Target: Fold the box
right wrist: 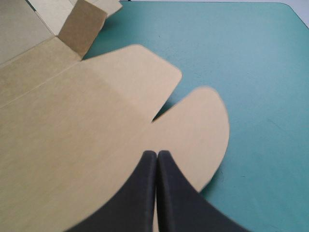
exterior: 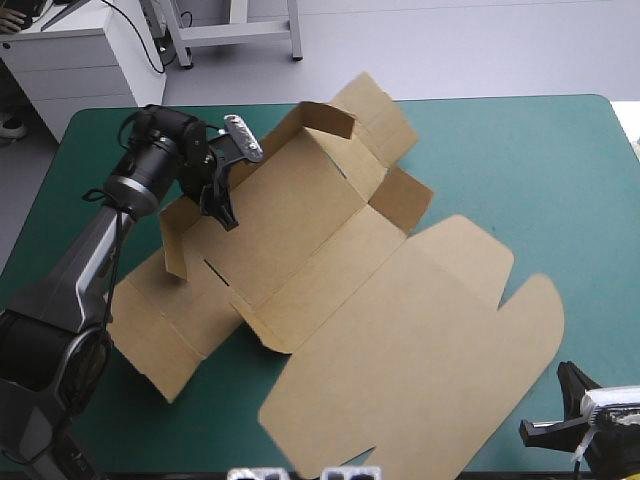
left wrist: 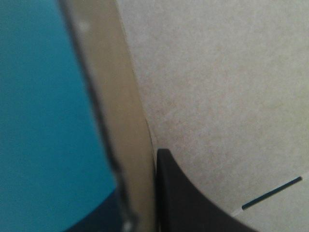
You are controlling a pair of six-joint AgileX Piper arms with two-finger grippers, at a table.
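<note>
High view has the box (exterior: 400, 330) sprawled across the middle of the worktop (exterior: 560, 170). The lid part lies flat toward the near right corner, and the tray part sits toward the far left w/ a couple of walls standing.

The left end effector (exterior: 225, 213) is down on the side wall (exterior: 185, 240) nearest the left edge, and imo it's clamped on it. Left wrist view shows the wall's edge (left wrist: 116, 96) running up btw the fingers. One black finger (left wrist: 181, 198) presses on the inner face and the other is mostly hidden behind the board. Wall is roughly upright, leaning a bit.

The right end effector (right wrist: 157, 154) is pinched together w/ nothing in it, just right of the rounded flap (right wrist: 198, 130) at the lid's end by the near right corner. Not doing anything useful atm afaict.

So the step in hand = turning the whole box on the worktop. There's a thin slot (left wrist: 273, 193) in the floor panel right beside the finger. My guess is the next move needs the wall rolled inward and its tabs pushed into slots like that one. That calls for something pinning the floor panel, prob the right arm, bc the sheet looks light and a one-sided pull could drag the whole thing.
</note>
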